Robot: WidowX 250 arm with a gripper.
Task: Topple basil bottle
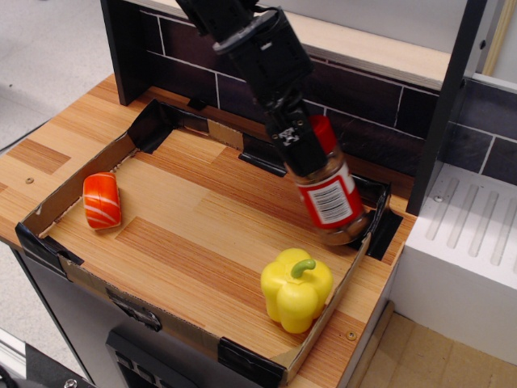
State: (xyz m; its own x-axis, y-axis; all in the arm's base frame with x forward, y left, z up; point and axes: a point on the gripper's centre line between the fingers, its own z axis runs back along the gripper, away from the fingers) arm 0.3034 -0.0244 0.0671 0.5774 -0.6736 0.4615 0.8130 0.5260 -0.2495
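The basil bottle is a clear jar with brownish contents, a red lid and a red-and-white barcode label. It is tilted, lid up-left, base down-right near the tray's right wall. My black gripper comes in from the upper left and is shut on the jar's upper part by the lid. The jar's base is at or just above the tray floor; I cannot tell whether it touches.
A shallow cardboard tray with black taped corners lies on the wooden counter. A yellow pepper stands at its front right, below the bottle. An orange salmon sushi piece lies at the left. A dark tiled wall and a shelf stand behind.
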